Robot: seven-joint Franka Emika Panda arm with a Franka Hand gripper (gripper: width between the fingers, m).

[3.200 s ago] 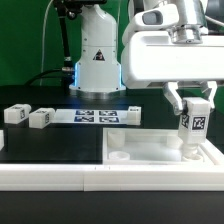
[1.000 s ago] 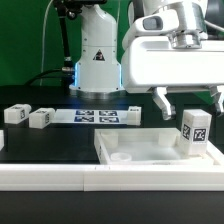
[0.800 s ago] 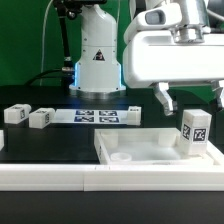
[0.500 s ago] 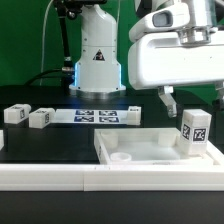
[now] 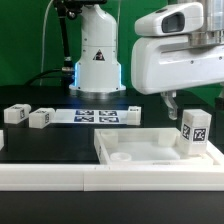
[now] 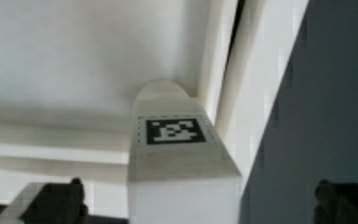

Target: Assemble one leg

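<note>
A leg [image 5: 194, 133], a small white post with a black-and-white tag, stands upright in the corner of the large flat white board [image 5: 140, 150] at the exterior view's right. My gripper [image 5: 197, 101] hangs open above it, its fingers [image 5: 172, 103] spread wide and clear of the post. In the wrist view the leg [image 6: 179, 150] rises between the two dark fingertips [image 6: 51, 200] without touching them, and the board [image 6: 69, 60] lies behind it.
Two more white tagged legs [image 5: 14, 114] [image 5: 40, 118] lie on the black table at the exterior view's left. The marker board [image 5: 100, 115] lies in front of the robot base [image 5: 97, 60]. A white bar [image 5: 100, 175] runs along the front.
The gripper, shut on the leg 3.2 s ago, has let go and opened. It has since drifted toward the exterior view's right. The leg stays standing in the board.
</note>
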